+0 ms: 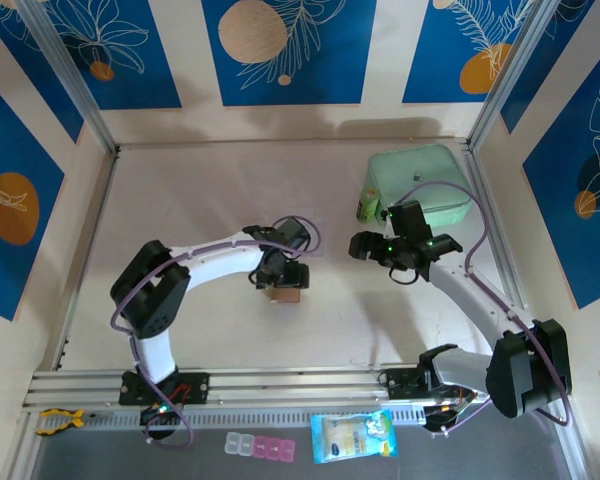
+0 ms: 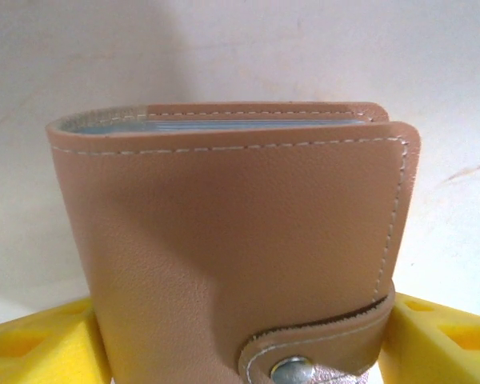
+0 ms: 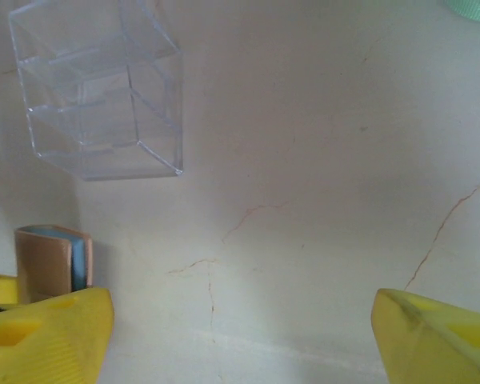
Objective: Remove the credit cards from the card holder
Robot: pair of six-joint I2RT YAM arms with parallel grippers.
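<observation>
The card holder [image 2: 232, 240] is a tan leather wallet, closed, with its snap strap [image 2: 320, 344] fastened. My left gripper [image 2: 240, 328] is shut on it, a yellow finger [image 2: 40, 344] on each side. Pale blue edges of pockets or credit cards [image 2: 224, 126] show in its top slit. In the top view the card holder [image 1: 283, 294] stands on the table under my left gripper [image 1: 280, 272]. My right gripper [image 1: 365, 246] hovers to its right, open and with nothing in it. In the right wrist view the card holder [image 3: 52, 260] stands by the left finger [image 3: 48, 336] of the right gripper [image 3: 240, 328].
A mint-green zip case [image 1: 420, 180] lies at the back right with a small greenish item [image 1: 365, 208] against it. A clear plastic box [image 3: 96, 88] stands ahead of my right gripper. Pill boxes [image 1: 260, 446] and a blue packet [image 1: 353, 437] lie on the front ledge.
</observation>
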